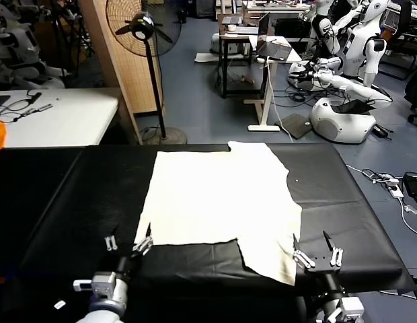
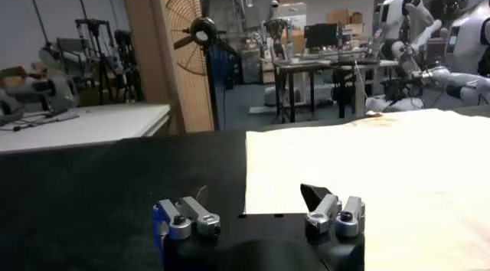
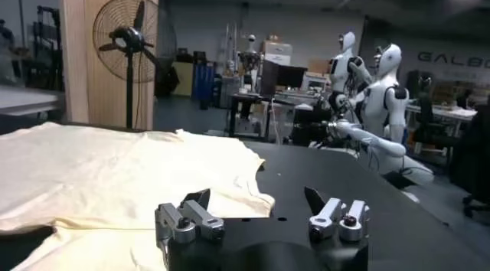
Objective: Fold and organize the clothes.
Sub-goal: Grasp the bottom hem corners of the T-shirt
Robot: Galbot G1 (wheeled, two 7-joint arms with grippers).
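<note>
Head view: a cream short-sleeved shirt (image 1: pixel 218 202) lies flat at the centre of the frame on a table (image 1: pixel 54 202) covered in black. It is unfolded, and one sleeve (image 1: pixel 269 252) projects toward the lower right of the frame, ending close to the table's near edge. The left tool (image 1: pixel 129 240) sits at lower left, over the black cover at the shirt's near left corner, its fingers spread wide and holding nothing. The right tool (image 1: pixel 316 250) sits at lower right, just beside the projecting sleeve, likewise spread wide and empty.

Left wrist view: the left tool (image 2: pixel 259 215) stands with both fingers fully apart, one over bare black cover and the other at the edge of the shirt (image 2: pixel 383 181); whether it touches the cloth cannot be told.

Right wrist view: the right tool (image 3: pixel 260 217) is fully spread, with one finger over the hem of the shirt (image 3: pixel 115 173) and the other over the black table (image 3: pixel 360 181).

Background, upper part of the head view: a pedestal fan (image 1: pixel 144 30) at upper left, a white side table (image 1: pixel 60 114) at far left, a desk carrying a laptop (image 1: pixel 272 44), and white humanoid robots (image 1: pixel 350 74) at upper right.
</note>
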